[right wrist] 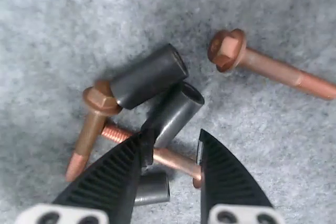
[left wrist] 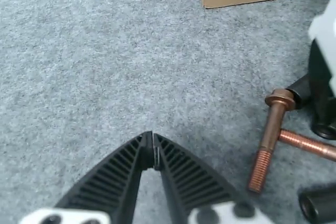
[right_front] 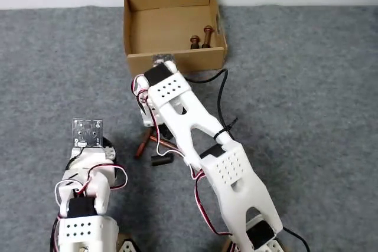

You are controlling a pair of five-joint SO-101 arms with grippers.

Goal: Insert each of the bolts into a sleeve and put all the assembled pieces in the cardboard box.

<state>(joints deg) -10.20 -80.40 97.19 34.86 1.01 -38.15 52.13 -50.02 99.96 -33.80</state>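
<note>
Copper-coloured bolts and dark sleeves: we log a loose heap on the grey felt worktop, just on the near side of the cardboard box, under the right arm.

- Two assembled pieces stand in the box's near right corner.
- In the heap, the middle sleeve lies across a bolt shaft. A second sleeve leans on another bolt's head. A lone bolt lies apart.
- The right pincer hangs moderately wide over that crossing, holding nothing.
- The left pincer is pinched to and empty, over bare worktop left of the heap.

Risk, as we judge it: closing here could catch sleeve and shaft together, since they touch. A fingertip could also nudge a round part and set it rolling, scattering the heap.
</note>
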